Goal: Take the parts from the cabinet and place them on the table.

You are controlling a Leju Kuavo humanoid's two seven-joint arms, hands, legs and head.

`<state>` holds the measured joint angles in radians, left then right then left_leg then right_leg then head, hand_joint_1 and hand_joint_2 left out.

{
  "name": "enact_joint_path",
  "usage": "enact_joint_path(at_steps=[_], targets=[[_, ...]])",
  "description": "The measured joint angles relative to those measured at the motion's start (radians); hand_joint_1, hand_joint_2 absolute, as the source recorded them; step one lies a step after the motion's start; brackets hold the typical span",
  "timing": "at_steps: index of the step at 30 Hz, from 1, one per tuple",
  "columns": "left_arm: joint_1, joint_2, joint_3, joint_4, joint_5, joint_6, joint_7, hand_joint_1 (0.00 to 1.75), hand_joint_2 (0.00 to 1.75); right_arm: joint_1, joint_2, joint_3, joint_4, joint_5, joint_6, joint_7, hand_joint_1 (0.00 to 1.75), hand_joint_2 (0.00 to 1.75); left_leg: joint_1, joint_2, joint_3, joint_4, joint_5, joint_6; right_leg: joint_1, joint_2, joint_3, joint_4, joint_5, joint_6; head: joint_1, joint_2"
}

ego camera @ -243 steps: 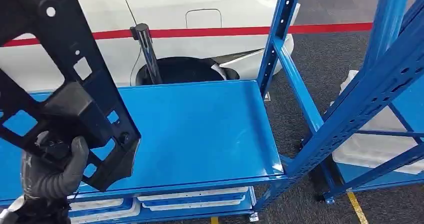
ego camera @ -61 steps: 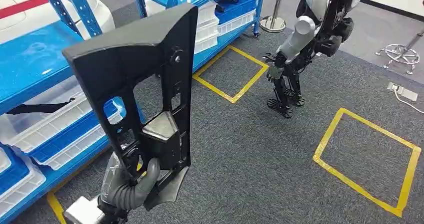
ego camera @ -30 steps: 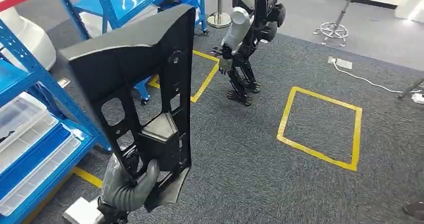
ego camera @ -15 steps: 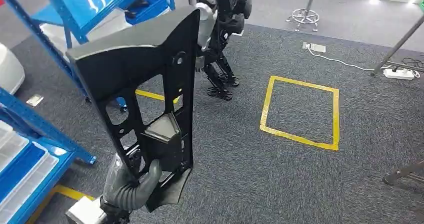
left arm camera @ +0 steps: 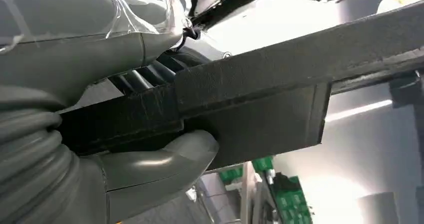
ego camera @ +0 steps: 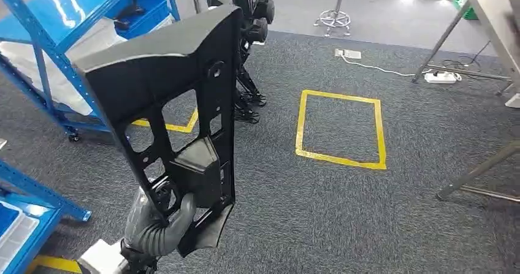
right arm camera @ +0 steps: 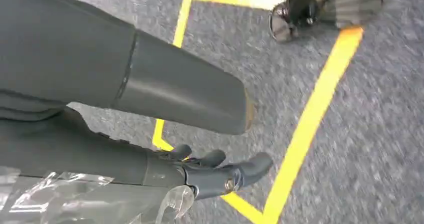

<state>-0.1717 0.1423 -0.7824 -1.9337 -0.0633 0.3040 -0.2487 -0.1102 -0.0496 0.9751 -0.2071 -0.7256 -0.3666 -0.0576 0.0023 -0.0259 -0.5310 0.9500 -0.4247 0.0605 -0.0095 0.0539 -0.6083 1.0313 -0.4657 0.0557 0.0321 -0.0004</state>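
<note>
A long black plastic part with cut-outs stands upright in front of me. My left hand grips it near its lower end, beside a boxy block on the part. In the left wrist view the thumb presses under the part's dark bar. My right hand hangs over the carpet with its fingers apart and holds nothing. A grey table comes in at the far right, its legs reaching down to the floor.
Blue shelving stands at the back left and a lower blue shelf at the near left. Another robot stands behind the part. A yellow taped square marks the carpet; a power strip and a stool base lie farther off.
The camera has turned to the right: the shelving has slid out to the left and the table has come in at the right. The part stays in my left hand.
</note>
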Motion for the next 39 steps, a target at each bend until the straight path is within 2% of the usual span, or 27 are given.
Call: enact_joint_path(at_steps=[2, 3, 4, 5, 7, 8, 9, 13, 14, 16, 18, 19, 20, 22, 23, 24, 27, 28, 29, 30, 31, 33, 34, 35, 37, 38, 39], targets=[[0.001, -0.001, 0.000, 0.000, 0.000, 0.000, 0.000, 1.75, 1.75, -0.002, 0.001, 0.000, 0.000, 0.000, 0.001, 0.000, 0.00, 0.00, -0.005, 0.023, -0.002, 0.000, 0.001, 0.002, -0.002, -0.037, -0.082, 0.173, -0.086, 0.005, 0.003, 0.000], [0.001, -0.001, 0.000, 0.000, 0.000, 0.000, 0.000, 1.75, 1.75, -0.002, 0.002, 0.000, 0.000, -0.001, 0.002, 0.000, 0.00, 0.00, -0.007, 0.034, -0.005, 0.000, 0.001, 0.003, -0.004, -0.043, -0.118, 0.247, -0.113, 0.006, 0.003, 0.000], [0.003, -0.001, 0.000, 0.000, 0.000, -0.001, 0.000, 1.75, 1.75, -0.002, 0.003, 0.000, 0.000, -0.001, 0.002, 0.000, 0.00, 0.00, -0.009, 0.045, -0.005, 0.000, 0.001, 0.003, -0.003, -0.045, -0.131, 0.278, -0.113, 0.006, 0.003, 0.000], [0.004, -0.001, -0.001, 0.000, 0.000, -0.001, 0.000, 1.75, 1.75, -0.002, 0.003, 0.000, 0.000, -0.001, 0.002, 0.000, 0.00, 0.00, -0.009, 0.056, -0.005, 0.000, 0.001, 0.002, -0.003, -0.045, -0.116, 0.252, -0.092, 0.005, 0.003, 0.000], [0.004, -0.002, -0.001, 0.000, 0.000, -0.001, 0.000, 1.75, 1.75, -0.002, 0.003, 0.000, 0.000, -0.002, 0.002, 0.000, 0.00, 0.00, -0.009, 0.074, -0.003, 0.001, 0.000, 0.001, -0.003, -0.057, -0.020, 0.085, -0.014, 0.001, 0.003, 0.000], [0.003, -0.002, -0.001, 0.000, 0.000, -0.001, 0.000, 1.75, 1.75, -0.002, 0.002, 0.000, 0.000, -0.002, 0.001, 0.000, 0.00, 0.00, -0.010, 0.080, 0.000, 0.001, -0.001, -0.001, -0.001, -0.090, 0.036, -0.012, 0.019, -0.003, 0.002, 0.000], [0.003, -0.002, -0.001, 0.000, 0.000, -0.001, 0.000, 1.75, 1.75, -0.002, 0.003, 0.000, 0.000, -0.002, 0.001, 0.000, 0.00, 0.00, -0.018, 0.088, 0.000, 0.003, -0.004, -0.006, 0.008, -0.122, 0.060, -0.067, 0.012, -0.006, 0.003, 0.000], [0.001, -0.002, -0.002, 0.000, 0.000, -0.002, 0.000, 1.75, 1.75, -0.005, 0.003, 0.000, 0.000, -0.003, 0.002, 0.000, 0.00, 0.00, -0.019, 0.119, 0.000, 0.004, -0.004, -0.024, 0.010, -0.076, 0.049, -0.069, 0.029, -0.029, 0.001, 0.000], [0.001, -0.002, -0.002, 0.000, 0.000, -0.002, 0.000, 1.75, 1.75, -0.005, 0.004, 0.000, 0.000, -0.002, 0.003, 0.000, 0.00, 0.00, -0.016, 0.108, -0.009, 0.011, -0.015, -0.032, 0.003, -0.071, 0.051, -0.072, 0.035, -0.036, 0.001, 0.000], [0.002, -0.003, -0.002, 0.000, -0.003, 0.002, -0.002, 1.75, 1.75, -0.006, 0.002, 0.000, 0.000, 0.002, 0.004, 0.002, 0.00, 0.00, -0.008, 0.054, -0.054, 0.128, -0.089, -0.044, 0.003, -0.059, 0.047, -0.072, 0.039, -0.043, -0.003, 0.000], [0.013, -0.002, 0.000, 0.000, -0.008, 0.011, -0.002, 1.75, 1.75, -0.006, 0.002, 0.000, 0.000, 0.008, 0.006, 0.007, 0.00, 0.00, -0.006, 0.042, -0.136, 0.306, -0.161, -0.048, 0.005, -0.038, 0.040, -0.071, 0.042, -0.047, -0.004, 0.000], [0.020, -0.002, 0.000, 0.000, -0.010, 0.015, -0.002, 1.75, 1.75, -0.006, 0.002, 0.000, 0.000, 0.011, 0.006, 0.010, 0.00, 0.00, -0.006, 0.039, -0.159, 0.355, -0.170, -0.048, 0.005, -0.028, 0.038, -0.071, 0.043, -0.047, -0.004, 0.000], [0.027, -0.002, 0.001, 0.000, -0.011, 0.019, -0.002, 1.75, 1.75, -0.005, 0.003, 0.000, 0.000, 0.013, 0.006, 0.010, 0.00, 0.00, -0.005, 0.038, -0.154, 0.345, -0.154, -0.047, 0.005, -0.016, 0.038, -0.071, 0.044, -0.047, -0.005, 0.000], [0.032, -0.002, 0.002, 0.000, -0.014, 0.021, -0.002, 1.75, 1.75, -0.004, 0.003, 0.000, 0.000, 0.014, 0.006, 0.011, 0.00, 0.00, -0.005, 0.031, -0.074, 0.186, -0.070, -0.041, 0.005, 0.008, 0.040, -0.071, 0.047, -0.045, -0.005, 0.000], [0.032, -0.002, 0.003, 0.000, -0.014, 0.022, -0.003, 1.75, 1.75, -0.004, 0.004, 0.000, 0.000, 0.014, 0.006, 0.011, 0.00, 0.00, -0.005, 0.012, -0.019, 0.078, -0.025, -0.036, 0.004, 0.018, 0.042, -0.071, 0.048, -0.043, -0.005, 0.000], [0.032, -0.002, 0.003, 0.000, -0.014, 0.023, -0.003, 1.75, 1.75, -0.005, 0.006, 0.000, 0.000, 0.014, 0.006, 0.011, 0.00, 0.00, -0.005, -0.026, 0.011, 0.008, -0.020, -0.028, 0.003, 0.025, 0.040, -0.071, 0.050, -0.039, -0.005, 0.000], [0.043, -0.002, 0.005, 0.000, -0.015, 0.025, -0.004, 1.75, 1.75, -0.004, 0.007, 0.000, 0.000, 0.015, 0.005, 0.010, 0.00, 0.00, -0.013, -0.014, 0.010, -0.002, -0.018, -0.024, -0.001, 0.043, 0.029, -0.072, 0.057, -0.024, -0.005, 0.000], [0.047, -0.002, 0.006, 0.000, -0.015, 0.026, -0.006, 1.75, 1.75, -0.001, 0.007, 0.000, 0.000, 0.015, 0.005, 0.010, 0.00, 0.00, -0.014, -0.009, 0.011, -0.006, -0.013, -0.017, -0.002, 0.050, 0.028, -0.076, 0.060, -0.017, -0.005, 0.000], [0.049, -0.002, 0.006, 0.000, -0.017, 0.026, -0.009, 1.75, 1.75, -0.001, 0.004, 0.000, 0.000, 0.017, 0.005, 0.010, 0.00, 0.00, -0.001, 0.003, 0.020, -0.022, -0.001, -0.008, 0.001, 0.051, 0.025, -0.067, 0.057, -0.012, -0.005, 0.000], [0.052, -0.002, 0.006, 0.000, -0.018, 0.027, -0.011, 1.75, 1.75, -0.001, 0.004, 0.000, 0.000, 0.017, 0.006, 0.010, 0.00, 0.00, -0.005, 0.010, 0.023, -0.024, 0.001, -0.006, 0.008, 0.006, 0.013, -0.039, 0.034, -0.011, -0.002, 0.000], [0.054, -0.002, 0.007, 0.000, -0.021, 0.030, -0.017, 1.75, 1.75, 0.000, 0.005, 0.000, 0.000, 0.017, 0.006, 0.010, 0.00, 0.00, -0.005, 0.017, 0.021, -0.024, 0.002, -0.004, 0.007, -0.021, -0.015, 0.021, -0.007, -0.009, 0.002, 0.000], [0.065, -0.002, 0.008, 0.000, -0.026, 0.032, -0.019, 1.75, 1.75, 0.000, 0.005, 0.001, 0.000, 0.023, 0.008, 0.010, 0.00, 0.00, -0.007, 0.038, 0.019, -0.023, 0.002, 0.000, 0.001, -0.040, -0.092, 0.190, -0.089, -0.004, 0.004, 0.000], [0.071, -0.002, 0.009, 0.000, -0.030, 0.035, -0.020, 1.75, 1.75, -0.001, 0.005, 0.001, 0.000, 0.023, 0.012, 0.014, 0.00, 0.00, -0.008, 0.047, 0.019, -0.023, 0.002, 0.000, -0.003, -0.042, -0.115, 0.241, -0.099, 0.001, 0.004, 0.000], [0.078, -0.002, 0.009, 0.000, -0.037, 0.038, -0.022, 1.75, 1.75, 0.000, 0.006, 0.001, 0.000, 0.027, 0.013, 0.015, 0.00, 0.00, -0.007, 0.057, 0.019, -0.023, 0.001, -0.001, -0.005, -0.044, -0.112, 0.240, -0.088, 0.004, 0.004, 0.000], [0.095, -0.002, 0.011, -0.002, -0.048, 0.051, -0.022, 1.75, 1.75, 0.000, 0.006, 0.002, 0.000, 0.032, 0.014, 0.025, 0.00, 0.00, -0.004, 0.074, 0.022, -0.022, -0.002, -0.006, -0.013, -0.053, -0.040, 0.110, -0.019, 0.010, 0.004, 0.000], [0.103, -0.002, 0.013, -0.005, -0.052, 0.056, -0.022, 1.75, 1.75, 0.000, 0.006, 0.002, 0.000, 0.035, 0.013, 0.028, 0.00, 0.00, -0.001, 0.081, 0.024, -0.019, -0.006, -0.011, -0.017, -0.068, 0.014, 0.014, 0.019, 0.013, 0.004, 0.000], [0.110, -0.002, 0.017, -0.012, -0.053, 0.060, -0.022, 1.75, 1.75, 0.000, 0.009, 0.002, 0.000, 0.036, 0.011, 0.030, 0.00, 0.00, -0.007, 0.089, 0.026, -0.014, -0.011, -0.020, -0.019, -0.108, 0.053, -0.065, 0.025, 0.019, 0.004, 0.000]])
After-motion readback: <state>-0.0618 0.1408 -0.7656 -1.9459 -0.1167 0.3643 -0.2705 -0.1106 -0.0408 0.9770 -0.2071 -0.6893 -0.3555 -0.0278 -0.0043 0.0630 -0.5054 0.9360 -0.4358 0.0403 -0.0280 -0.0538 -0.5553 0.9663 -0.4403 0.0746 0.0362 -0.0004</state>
